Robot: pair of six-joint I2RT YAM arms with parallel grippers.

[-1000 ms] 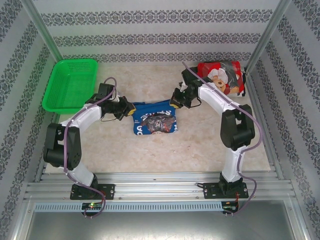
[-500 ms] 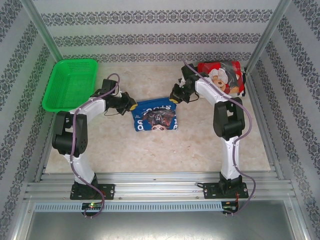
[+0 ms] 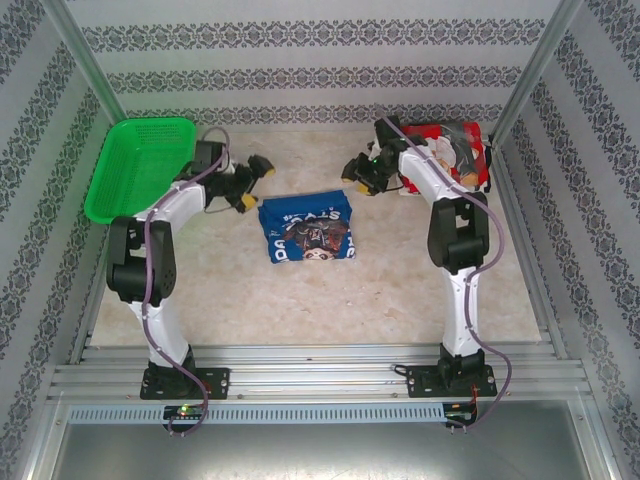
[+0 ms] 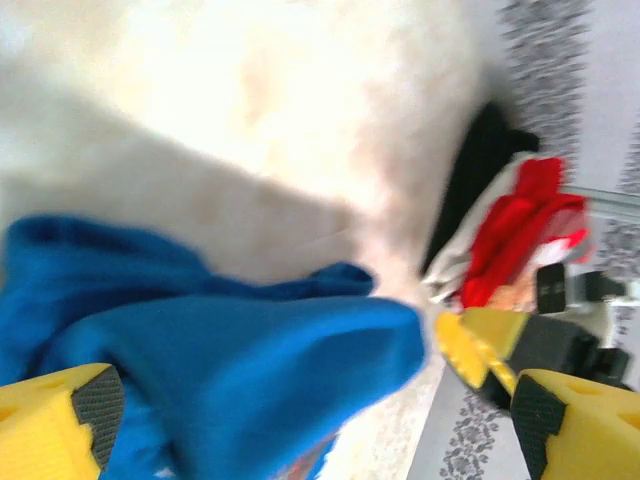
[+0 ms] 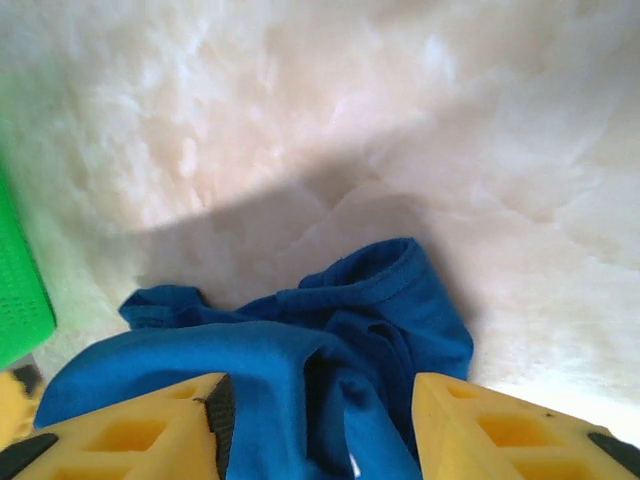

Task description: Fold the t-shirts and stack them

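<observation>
From above, the change is plain. A moment back both pincers were clenched on the far corners of the blue t-shirt (image 3: 307,228); now they have let go. The left pincer (image 3: 252,184) stands wide open just off the shirt's far left corner, beside the green basket (image 3: 140,165). The right pincer (image 3: 362,176) is off the far right corner with its jaws parted too. The shirt lies on its own in the middle of the tabletop (image 3: 250,300) as a compact rectangle, print up. The red t-shirt (image 3: 462,160) lies folded in the far right corner, partly behind the right arm.

In the left wrist view, the yellow fingers (image 4: 50,425) are spread to either side with nothing pinched between them. The blue cloth (image 4: 230,370) lies loose beneath, one fold raised. The other pincer's yellow tip and the red shirt (image 4: 520,215) are visible beyond it.

In the right wrist view, its fingers (image 5: 500,430) stand apart as well. The blue collar and a rumpled fold (image 5: 300,370) rest on the pale tabletop below, untouched, with a sliver of green basket (image 5: 20,290) at the left.

To my eye this release closes a fold on the blue shirt. It looks folded, or nearly so, though the far edge seems a bit puffed. The red one is already folded, and stacked on other folded cloth.
</observation>
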